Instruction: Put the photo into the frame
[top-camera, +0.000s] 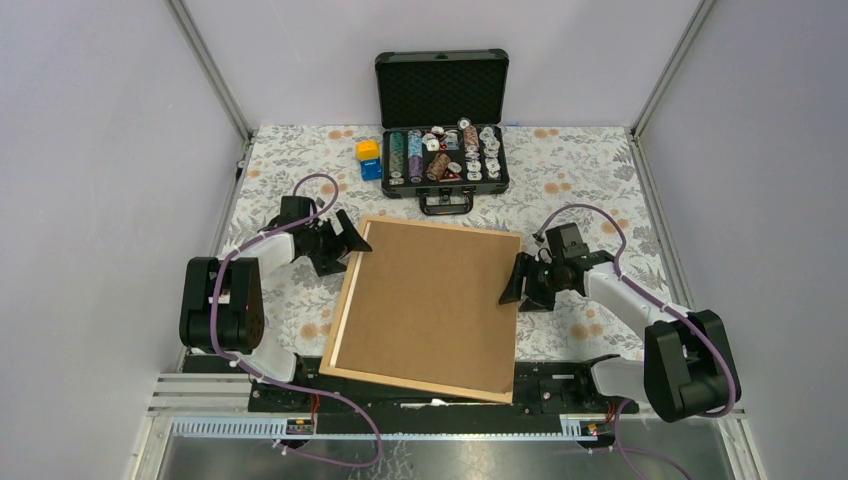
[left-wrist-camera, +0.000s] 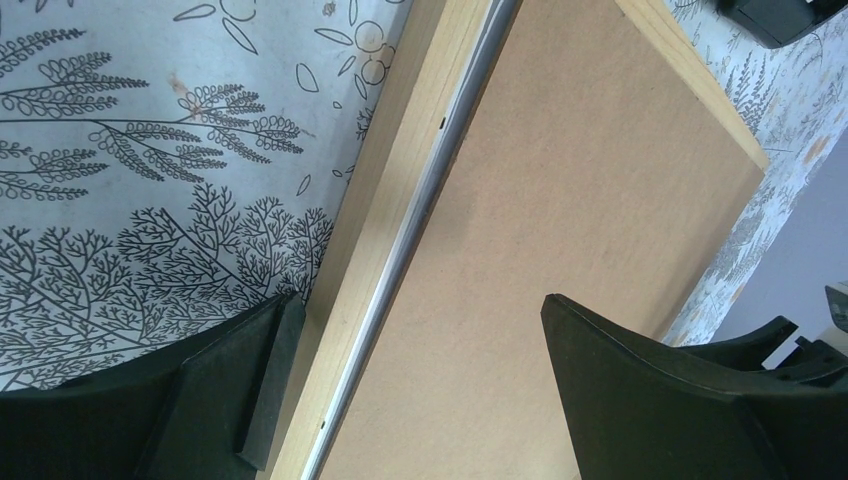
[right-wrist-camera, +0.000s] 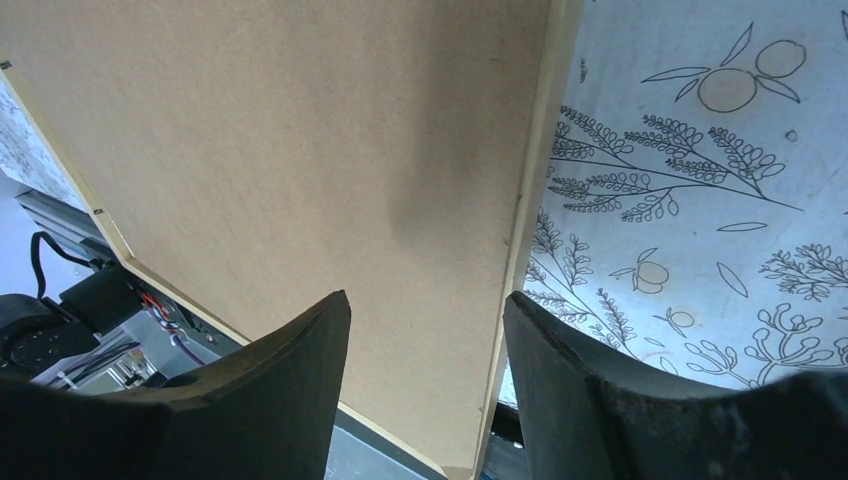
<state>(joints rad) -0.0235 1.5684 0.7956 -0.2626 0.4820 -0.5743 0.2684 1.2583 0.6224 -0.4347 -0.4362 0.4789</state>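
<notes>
Left hand (top-camera: 353, 237): spread wide, straddling left rail of the frame (top-camera: 339, 320) | Right hand (top-camera: 511, 281): partly spread at right rail, gripping nothing | contact: cannot tell

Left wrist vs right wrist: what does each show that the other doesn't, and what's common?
Only left wrist: the left gripper, jaws wide, straddling the left rail of the frame, and a pale strip between wood and board.
Only right wrist: the right gripper up close, jaws apart over the right rail, plus arm-base hardware and wiring past the near corner.
Both: the frame, the brown backing board lying in it, and the floral tablecloth. Neither shows the photo.
</notes>
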